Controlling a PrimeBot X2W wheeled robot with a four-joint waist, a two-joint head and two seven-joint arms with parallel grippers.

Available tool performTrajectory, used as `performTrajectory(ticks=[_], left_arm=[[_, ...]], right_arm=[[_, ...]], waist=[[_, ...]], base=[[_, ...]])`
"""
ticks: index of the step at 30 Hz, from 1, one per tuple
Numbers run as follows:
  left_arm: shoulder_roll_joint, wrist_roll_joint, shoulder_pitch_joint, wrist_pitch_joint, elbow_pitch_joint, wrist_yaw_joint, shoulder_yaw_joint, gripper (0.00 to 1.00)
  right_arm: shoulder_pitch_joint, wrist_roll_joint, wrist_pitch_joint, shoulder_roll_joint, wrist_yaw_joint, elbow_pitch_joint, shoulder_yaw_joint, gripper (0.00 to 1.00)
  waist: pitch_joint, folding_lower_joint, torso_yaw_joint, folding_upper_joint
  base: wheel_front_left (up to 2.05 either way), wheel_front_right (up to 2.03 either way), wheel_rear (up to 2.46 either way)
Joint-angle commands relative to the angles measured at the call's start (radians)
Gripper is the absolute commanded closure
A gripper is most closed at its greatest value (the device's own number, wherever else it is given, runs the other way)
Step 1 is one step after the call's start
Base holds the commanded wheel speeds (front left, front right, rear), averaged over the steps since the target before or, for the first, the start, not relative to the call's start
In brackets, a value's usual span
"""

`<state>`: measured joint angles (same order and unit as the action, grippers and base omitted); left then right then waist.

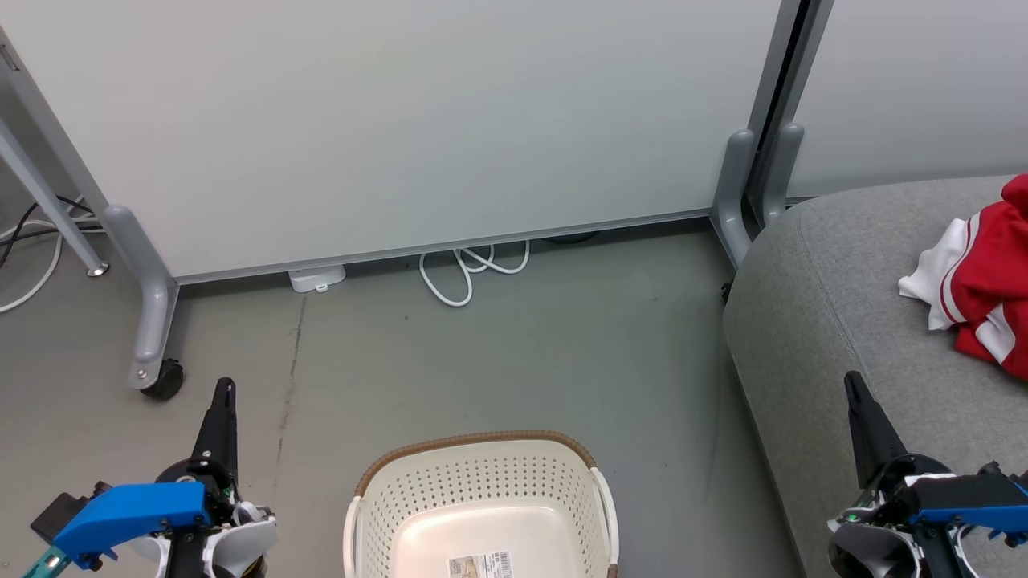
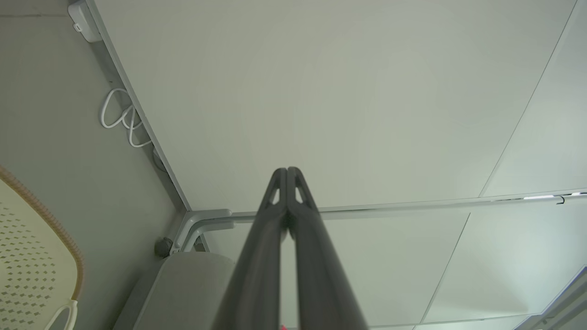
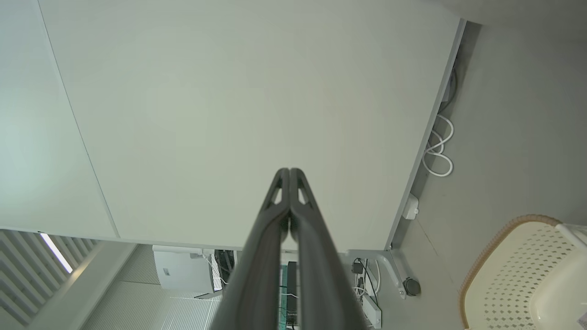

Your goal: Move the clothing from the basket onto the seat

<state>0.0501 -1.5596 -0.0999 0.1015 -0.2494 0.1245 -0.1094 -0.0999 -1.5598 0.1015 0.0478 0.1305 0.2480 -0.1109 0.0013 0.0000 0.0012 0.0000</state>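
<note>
The cream-white basket with its brown rim stands on the floor at the bottom centre; inside I see only a bare bottom with a paper label. Red clothing with white striped cuffs lies bunched on the grey seat at the right edge. My left gripper points up at the lower left, left of the basket, shut on nothing. My right gripper rises at the lower right over the seat's front, shut and holding nothing. Both wrist views show the fingertips pressed together before the white panel.
A white partition panel on grey castor feet stands behind the basket. White cable loops and a small white box lie at its base. Grey floor spreads between panel, basket and seat.
</note>
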Motion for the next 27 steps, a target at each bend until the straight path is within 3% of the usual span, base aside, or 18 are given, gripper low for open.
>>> performTrajectory(ticks=[1, 8, 27], left_arm=[[0.0, -0.012, -0.012, 0.006, 0.006, 0.011, -0.002, 1.0], [0.0, -0.058, -0.015, 0.017, 0.006, 0.01, -0.007, 1.0], [0.0, -0.054, -0.014, 0.016, 0.006, 0.01, -0.007, 1.0]], right_arm=[[-0.013, -0.015, 0.005, 0.004, 0.0, -0.004, -0.003, 1.0], [-0.015, -0.058, 0.017, 0.004, 0.0, -0.005, -0.005, 1.0], [-0.015, -0.054, 0.016, 0.004, 0.0, -0.005, -0.004, 1.0]], waist=[[0.0, 0.0, 0.0, 0.0], [0.002, 0.0, -0.001, 0.0], [0.002, 0.0, -0.001, 0.0]], base=[[0.0, 0.0, 0.0], [0.0, 0.0, 0.0], [0.0, 0.0, 0.0]])
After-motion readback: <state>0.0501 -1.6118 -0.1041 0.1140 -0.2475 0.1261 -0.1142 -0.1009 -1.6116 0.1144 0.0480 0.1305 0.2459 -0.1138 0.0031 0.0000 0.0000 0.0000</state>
